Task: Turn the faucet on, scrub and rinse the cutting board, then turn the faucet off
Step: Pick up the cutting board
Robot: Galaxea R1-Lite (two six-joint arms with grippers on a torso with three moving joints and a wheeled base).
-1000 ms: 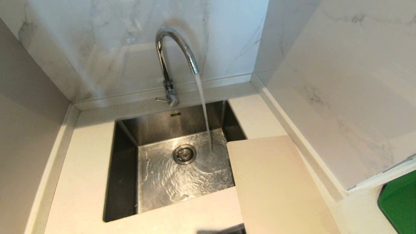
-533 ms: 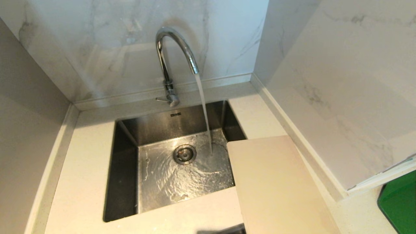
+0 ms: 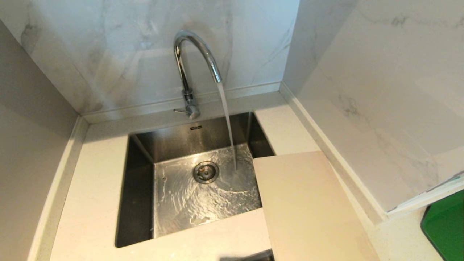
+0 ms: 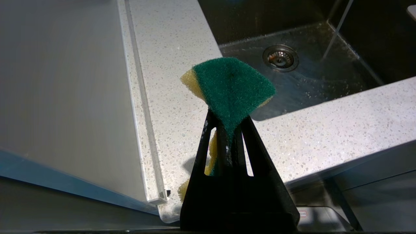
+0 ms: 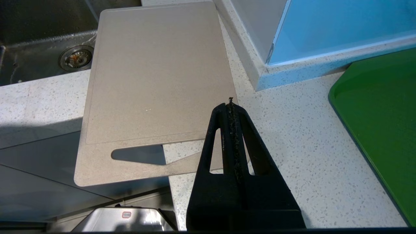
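The left end effector (image 4: pixel 229 130) is clenched on a small green-and-yellow scrubbing sponge (image 4: pixel 231 87), its black fingers pinching the pad so the green face fans out above the tips. It hangs over the speckled white stone worktop (image 4: pixel 169 65) near the front left corner of the sink, short of the basin. The right end effector (image 5: pixel 230 110) is clamped tight on nothing, its tips meeting well above the worktop's front edge, beside the near right corner of the large thin cream-beige cutting board (image 5: pixel 156 74).

That board lies flat on the worktop at the right of the brushed steel sink (image 3: pixel 141 188), its far left corner jutting over the basin and its slotted handle end overhanging the worktop's front edge. It looks dry. The tall chrome gooseneck faucet (image 3: pixel 192 54) stands at the back edge behind the sink, and a steady stream of water (image 3: pixel 226 119) falls from its spout onto the basin floor beside the round drain (image 3: pixel 206 172). A dark green flat tray (image 5: pixel 377 113) sits at the far right of the worktop.

So the tap is on and the scrubbing is the step in hand, not yet begun. To my eye the next move calls for carrying the sponge across to the board's face, and for the empty right end effector to steady or shift the board toward the stream.
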